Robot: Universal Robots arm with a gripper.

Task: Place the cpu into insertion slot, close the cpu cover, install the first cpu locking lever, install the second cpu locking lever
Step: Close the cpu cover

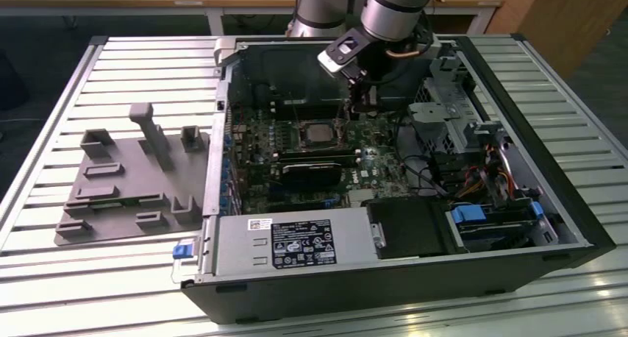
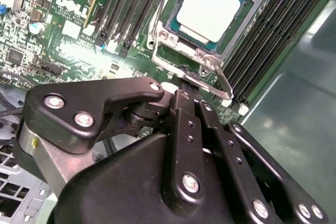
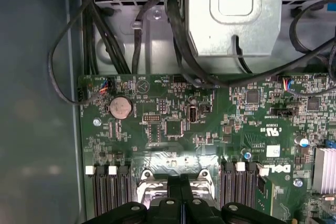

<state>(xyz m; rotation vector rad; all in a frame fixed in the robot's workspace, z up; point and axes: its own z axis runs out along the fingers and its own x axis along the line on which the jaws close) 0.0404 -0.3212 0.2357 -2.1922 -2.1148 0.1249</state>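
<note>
Cpu (image 2: pixel 210 6), dull silver top up, flat in its socket on the green motherboard (image 2: pixel 63 40), framed by the cpu cover (image 2: pixel 186 52) lying down around it.

Nearest in the second wrist view, the gripper (image 2: pixel 182 85): black fingers (image 2: pixel 185 124) drawn tight together, hardly a seam between them, tips at the near edge of the cover. Nothing visibly pinched; touching the cover or just clear of it, impossible to tell. Just beside the tips, a thin metal locking lever (image 2: pixel 223 82) slanting off the socket corner. On either side of the socket, rows of black memory slots (image 2: pixel 131 9). Large white lettering printed on the board beside the slots, and small white codes scattered among the components.

In the first wrist view, beyond the pressed-together fingertips: a round coin cell (image 3: pixel 120 107), a finned silver heatsink (image 3: pixel 325 163), then black cables (image 3: pixel 105 30) and a bare metal bracket (image 3: pixel 236 14).

In the exterior view, printed white and black stickers on the power supply (image 1: pixel 231 238) at the near wall of the computer case (image 1: pixel 373 293). Farther in, the arm (image 1: pixel 393 9) reaching down over the socket. To the exterior view's left of the case, a grey moulded fixture (image 1: pixel 118 182) on the slatted table (image 1: pixel 98 293).
</note>
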